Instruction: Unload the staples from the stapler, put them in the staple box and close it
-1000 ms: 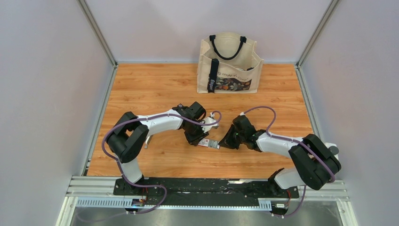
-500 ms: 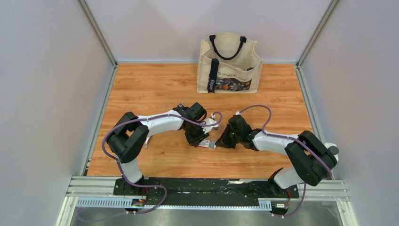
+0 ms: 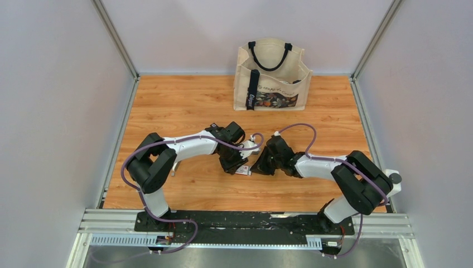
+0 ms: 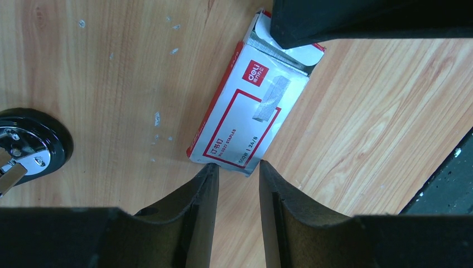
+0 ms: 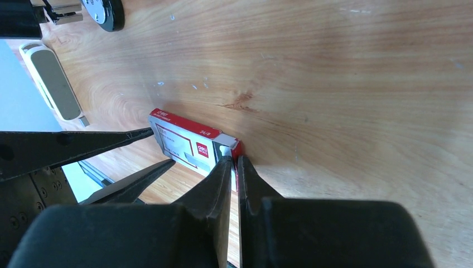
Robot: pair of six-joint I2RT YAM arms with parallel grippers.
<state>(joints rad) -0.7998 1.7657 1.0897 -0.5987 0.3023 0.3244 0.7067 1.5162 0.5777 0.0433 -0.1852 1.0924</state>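
Left claw [image 4: 238,167]: your fingers sit narrowly apart over the closed end of the box [image 4: 237,123]; can't tell if they grip.
Right claw [image 5: 235,162]: yours is clenched, tips touching the box's open end.
Staples [image 4: 279,56]: grey strip in that open end.
Stapler [image 4: 39,137]: on table [image 4: 362,139], near box, apart.

Stapler [image 4: 30,139]: only a black rounded end with chrome parts shows, lying on the wooden table [image 4: 362,128], apart from the box [image 4: 245,117]. Staples [image 4: 277,53]: thin ridged silvery strip across the box's open end, partly covered; loose or boxed, can't tell.
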